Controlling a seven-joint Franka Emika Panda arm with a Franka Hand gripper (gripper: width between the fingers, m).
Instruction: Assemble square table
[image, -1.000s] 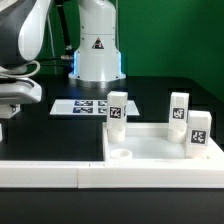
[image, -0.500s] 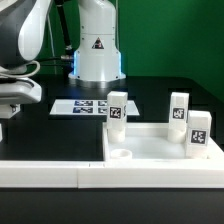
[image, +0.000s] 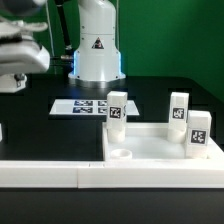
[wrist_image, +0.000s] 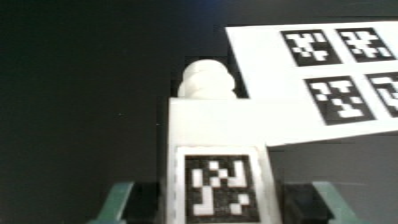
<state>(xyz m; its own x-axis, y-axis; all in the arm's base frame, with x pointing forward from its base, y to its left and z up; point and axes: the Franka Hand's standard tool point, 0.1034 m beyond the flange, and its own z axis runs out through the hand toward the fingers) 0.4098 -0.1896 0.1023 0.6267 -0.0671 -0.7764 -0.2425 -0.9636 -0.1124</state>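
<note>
My gripper (image: 9, 86) is high at the exterior view's far left. In the wrist view the gripper (wrist_image: 221, 208) is shut on a white table leg (wrist_image: 217, 135), tag facing the camera and its rounded peg pointing away. The fingers (wrist_image: 121, 203) flank the leg. The square tabletop (image: 150, 152) lies at the exterior view's right with three tagged legs standing on it: one at its left back (image: 117, 107), two at its right (image: 179, 108) (image: 199, 133). A round socket (image: 120, 155) at its near left corner is open. In the exterior view the held leg is cut off by the left edge.
The marker board (image: 85, 105) lies behind the tabletop and shows past the held leg in the wrist view (wrist_image: 338, 70). A long white rail (image: 50, 172) runs along the front. The robot base (image: 97, 45) stands at the back.
My gripper has risen well above the table at the exterior view's left. The tabletop and its three legs have not moved.
</note>
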